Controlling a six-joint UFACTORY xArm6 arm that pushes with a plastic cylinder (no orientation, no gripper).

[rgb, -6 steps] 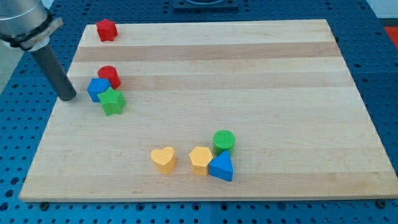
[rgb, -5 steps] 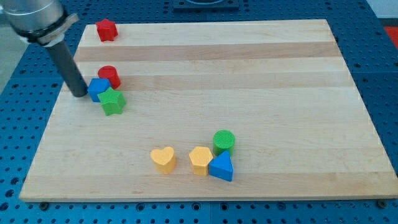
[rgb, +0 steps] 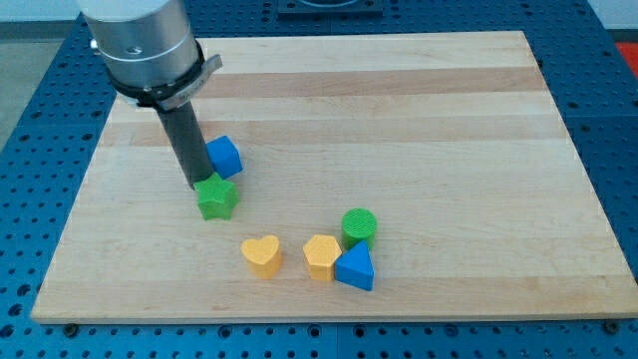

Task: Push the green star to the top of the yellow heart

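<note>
The green star [rgb: 216, 198] lies on the wooden board [rgb: 419, 130], left of centre. My tip [rgb: 197, 186] touches the star's upper left edge. The yellow heart [rgb: 262, 254] lies below and to the right of the star, a short gap apart. A blue block [rgb: 224, 157] sits just right of the rod, above the star.
A yellow block [rgb: 322, 256], a blue triangular block [rgb: 355, 268] and a green cylinder [rgb: 359, 227] cluster right of the heart. The arm's body hides the board's upper left corner.
My tip has swept right and down from the board's left edge, pushing the green star and the blue block to the right. Both red blocks are now hidden.
</note>
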